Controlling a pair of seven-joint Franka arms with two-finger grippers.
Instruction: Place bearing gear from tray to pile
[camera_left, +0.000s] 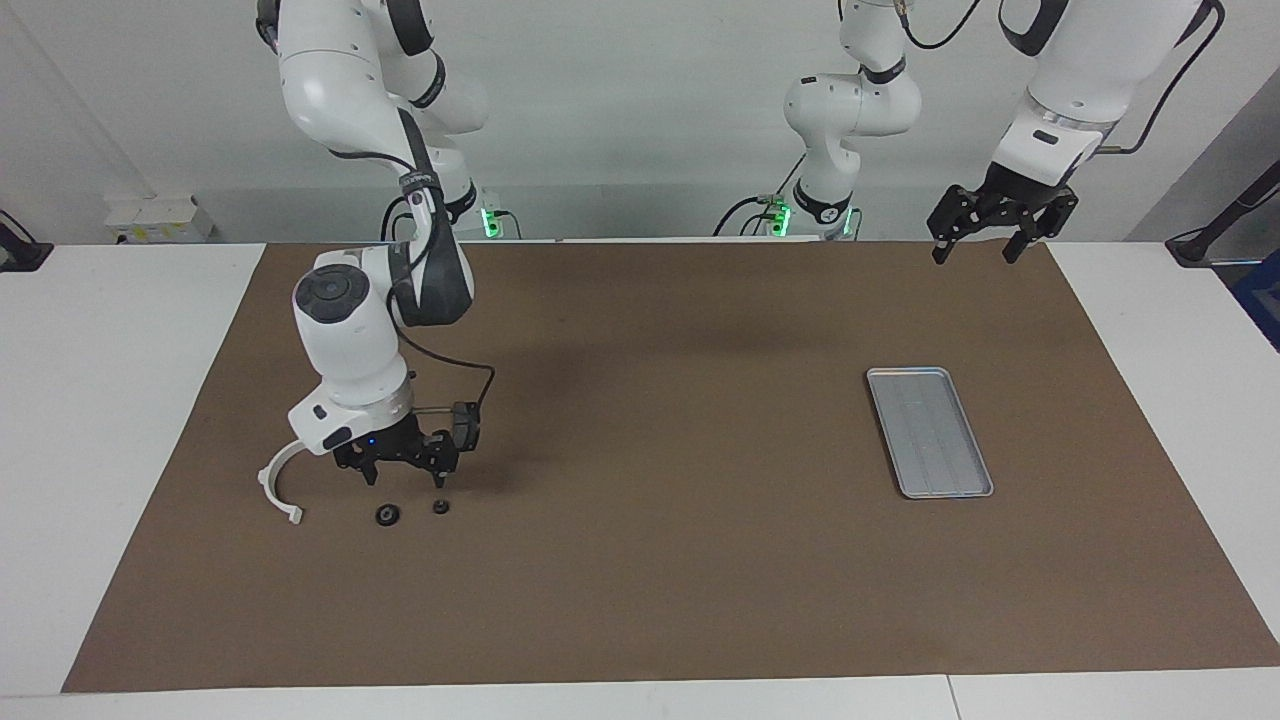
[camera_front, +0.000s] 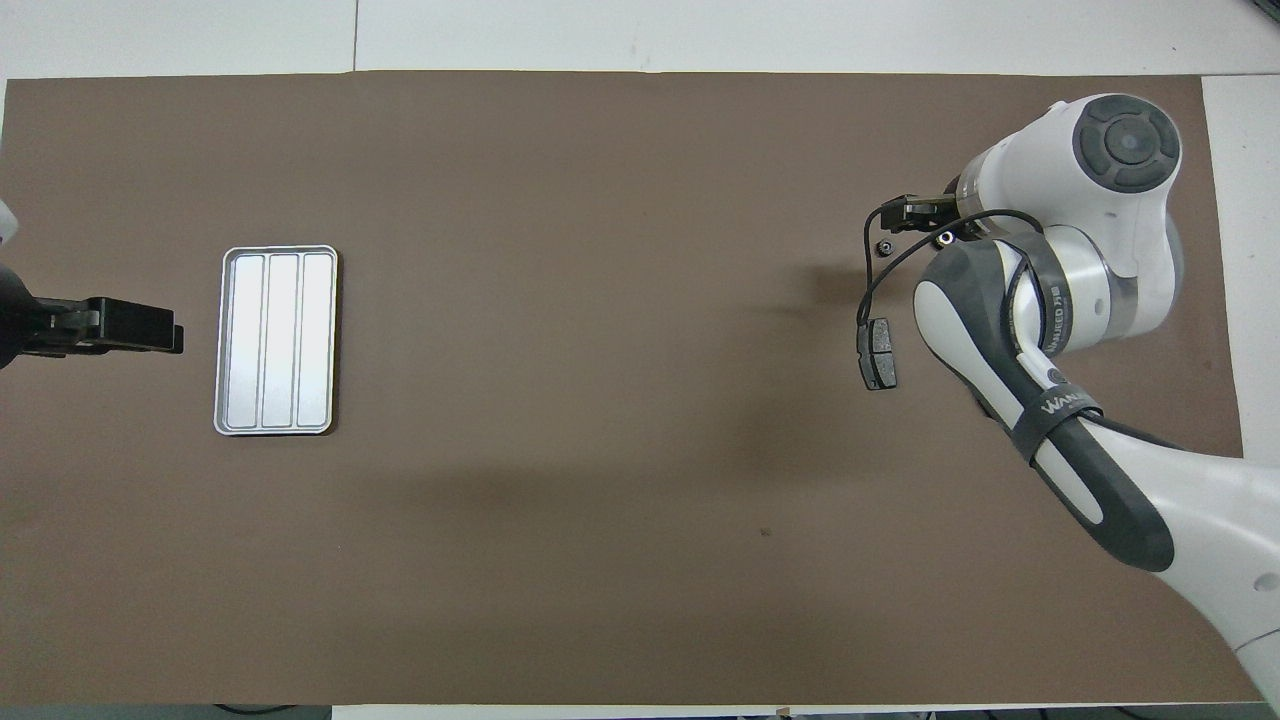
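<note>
Here, a desk (camera_left: 120, 420) covered by a brown mat (camera_left: 660, 560) carries a few small parts. The right gripper (camera_left: 400, 480) hangs just above the mat at the right arm's end of the desk, its fingers open and holding nothing. Directly below it lie two small dark round parts — a bearing gear (camera_left: 440, 507) under one fingertip, and a slightly larger ring-shaped piece (camera_left: 387, 515) beside it. A white semicircular bracket (camera_left: 277, 478) lies just beside these, toward the desk's edge. In the overhead view a dark grey brake pad (camera_front: 879, 353) rests on the mat nearer the robots, close to the arm. The silver tray (camera_left: 930, 432) sits well apart, toward the left arm's end. The left gripper (camera_left: 985, 250) waits in the air over the mat's edge near its base — fingers spread open, gripping nothing.
</note>
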